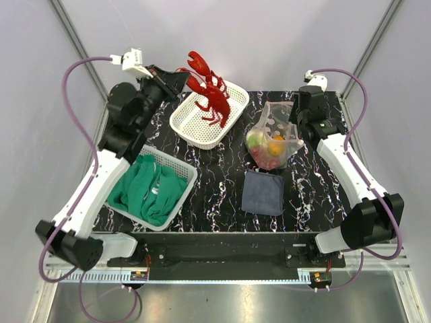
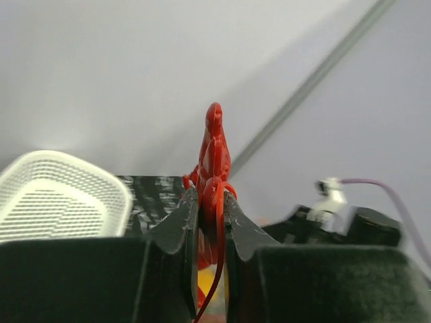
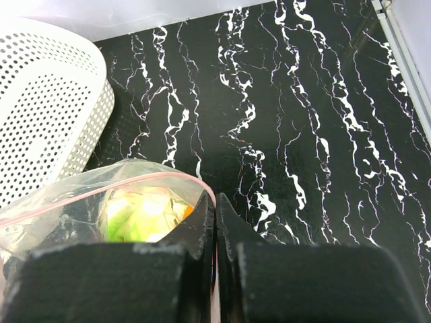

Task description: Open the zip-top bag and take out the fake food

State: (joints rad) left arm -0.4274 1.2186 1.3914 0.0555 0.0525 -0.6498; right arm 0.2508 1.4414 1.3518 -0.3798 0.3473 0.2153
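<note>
**Lobster aloft, bag pinched at rim**

- Table (image 1: pixel 225 176): black with white veining.
- Zip-top bag (image 1: pixel 283 116) (image 3: pixel 81 195): stands right of centre with its mouth up. The right gripper (image 1: pixel 295 128) (image 3: pixel 215 207) is closed tight on the pink zip strip.
- Red lobster (image 1: pixel 212 95) (image 2: pixel 214 145): held in the air above the white basket (image 1: pixel 195 139). The left gripper (image 1: pixel 176 79) (image 2: pixel 211 202) clamps it at a narrow gap, though the gripped part is hard to make out.
- Other fake food (image 1: pixel 268 149): orange, green-yellow and red pieces inside the bag, blurred by the plastic.

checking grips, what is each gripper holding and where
Left gripper pinches the red lobster at its claw end. Right gripper is shut on the rim of the zip-top bag by its pink strip.
</note>
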